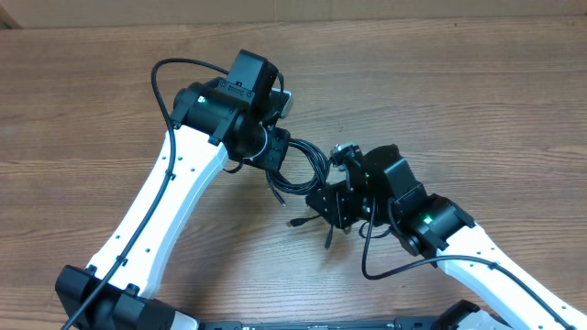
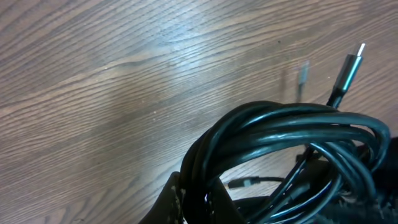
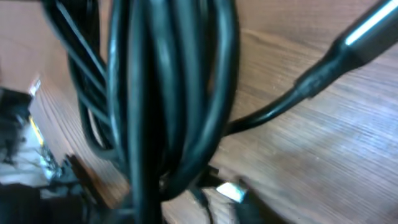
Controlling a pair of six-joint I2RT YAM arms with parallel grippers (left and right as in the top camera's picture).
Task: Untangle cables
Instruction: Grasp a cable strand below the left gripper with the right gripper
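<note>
The cables (image 1: 298,170) form a tangled black coil in the middle of the table between my two arms. In the left wrist view the cables (image 2: 292,134) loop up from my left gripper (image 2: 200,200), which is shut on a bunch of strands. A silver-tipped plug (image 2: 349,67) sticks up at the right. My left gripper (image 1: 275,154) sits at the coil's left side, my right gripper (image 1: 328,200) at its lower right. In the blurred right wrist view several cables (image 3: 168,87) run down between the jaws of my right gripper (image 3: 168,199). Those jaws are partly open; whether they are still closing is unclear.
The wooden table (image 1: 477,82) spreads on all sides. Loose plug ends (image 1: 298,223) lie just below the coil near my right gripper. A small silver plug (image 3: 231,190) shows by the right finger. A thicker arm wire (image 1: 385,270) hangs under my right wrist.
</note>
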